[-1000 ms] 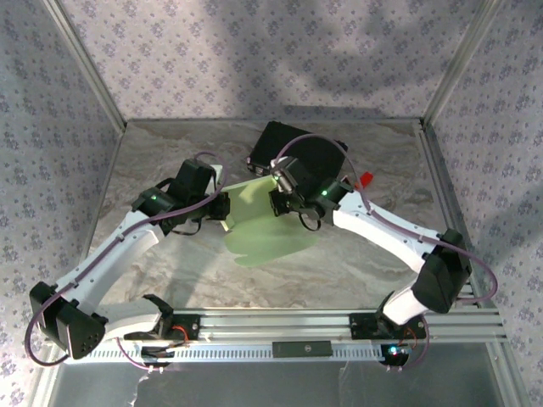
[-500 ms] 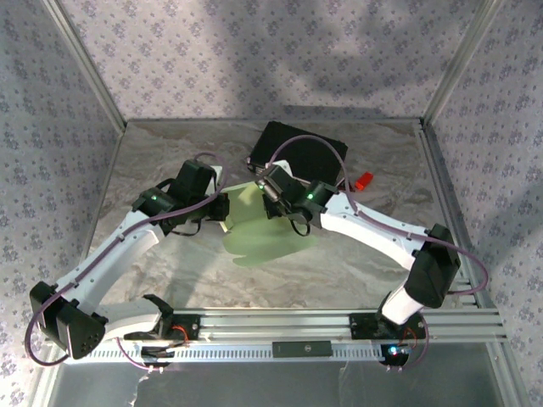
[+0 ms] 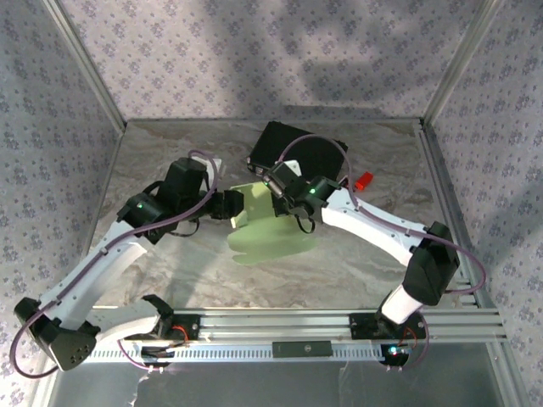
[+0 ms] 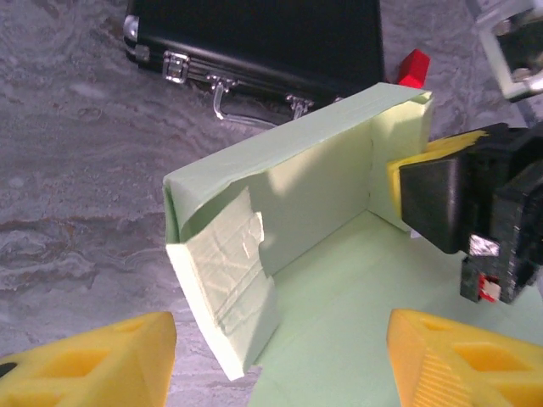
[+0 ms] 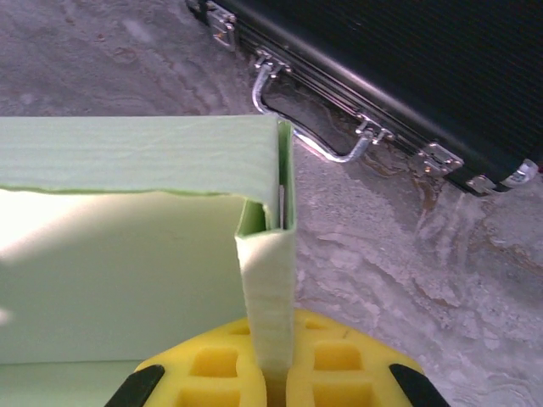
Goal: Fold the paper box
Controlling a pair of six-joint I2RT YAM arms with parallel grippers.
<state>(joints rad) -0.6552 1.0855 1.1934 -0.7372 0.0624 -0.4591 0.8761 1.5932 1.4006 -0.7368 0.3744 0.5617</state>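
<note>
The paper box point(image 3: 273, 239) is pale green card, partly folded, lying at the table's middle. In the left wrist view its back wall point(image 4: 314, 182) stands upright and its left side wall point(image 4: 225, 288) is folded up. My left gripper point(image 4: 284, 363) is open, its yellow fingertips wide apart over the box's floor and touching nothing. It sits just left of the box point(image 3: 237, 209). My right gripper point(image 5: 273, 373) is shut on the box's right side wall point(image 5: 267, 288), pinching it upright at the corner. One right finger point(image 4: 441, 199) shows against that wall.
A black hard case point(image 3: 299, 149) with metal latches and a handle point(image 5: 314, 140) lies just behind the box. A small red object point(image 3: 365, 180) sits to the right of the case. Bare marbled table lies left of the box and in front of it.
My left gripper has opened and let go of the box's left side, rising a little. The right gripper has kept its pinch on the right wall.
</note>
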